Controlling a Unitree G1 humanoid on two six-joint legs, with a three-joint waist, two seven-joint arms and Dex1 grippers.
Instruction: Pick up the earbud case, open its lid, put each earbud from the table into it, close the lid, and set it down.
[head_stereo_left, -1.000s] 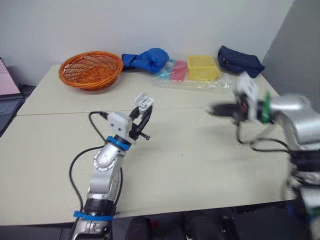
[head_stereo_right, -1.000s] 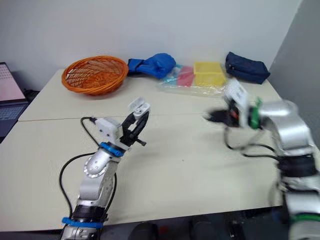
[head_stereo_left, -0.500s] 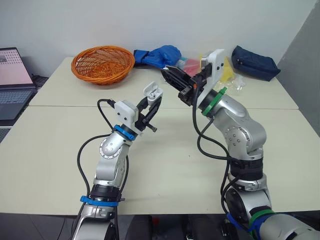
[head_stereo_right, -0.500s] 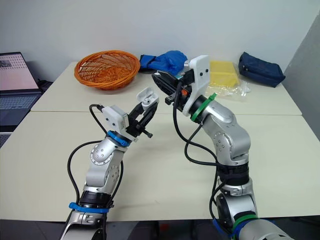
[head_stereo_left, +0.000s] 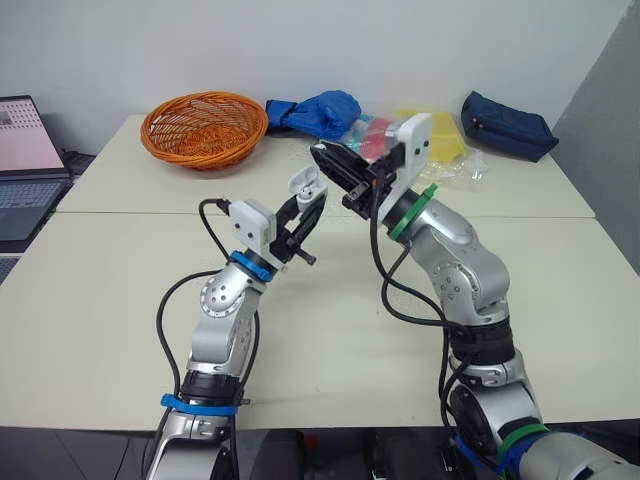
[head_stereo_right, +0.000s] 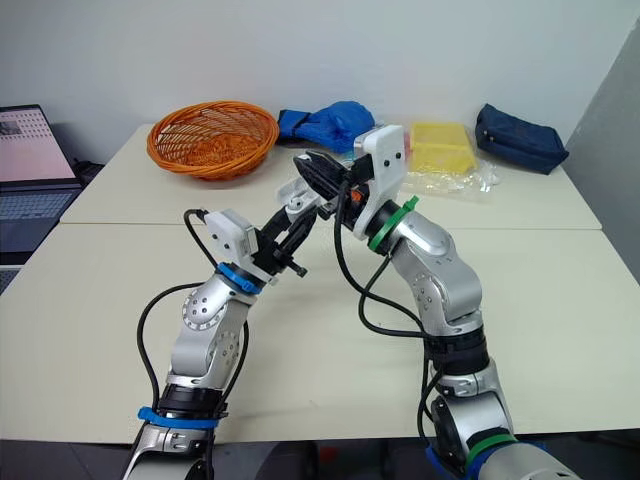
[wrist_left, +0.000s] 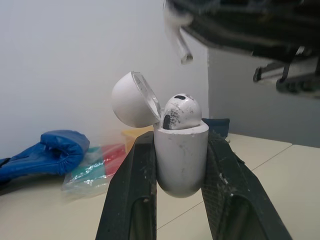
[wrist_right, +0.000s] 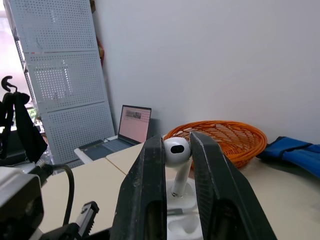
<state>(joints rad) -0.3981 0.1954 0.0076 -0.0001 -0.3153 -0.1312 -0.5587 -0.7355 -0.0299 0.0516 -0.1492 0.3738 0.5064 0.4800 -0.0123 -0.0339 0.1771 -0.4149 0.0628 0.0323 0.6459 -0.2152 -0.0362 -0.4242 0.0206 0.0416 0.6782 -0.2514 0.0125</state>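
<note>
We cannot see much of the earbud case (wrist_left: 181, 160) from the head views, because it is small there and the right gripper (wrist_right: 176, 140) comes very close in front of it. In the left wrist view its two sides are covered by the black fingers (wrist_left: 135, 190) of the left gripper (head_stereo_left: 305, 208), which is closed on it and holds it in the air above the surface (head_stereo_left: 330, 330). We cannot make out the free socket of the case. The case stands upright, with its long axis along the fingers and its mouth pointing up. The lid (wrist_left: 131, 100) is open and tilted back to one side. One earbud (wrist_left: 181, 111) sits in the case, and we see its round head above the rim. The right gripper is closed on the head of the second earbud (wrist_right: 176, 151). Its stem is the long axis and points down toward the case. In the left wrist view the stem tip hangs above the open case with a gap. In the right wrist view the stem seems to meet the white case below, so we cannot tell how close it really is. At the far side of the surface are an orange basket (head_stereo_left: 205, 128), a blue glove (head_stereo_left: 315, 110) and a dark pouch (head_stereo_left: 505, 125)
</note>
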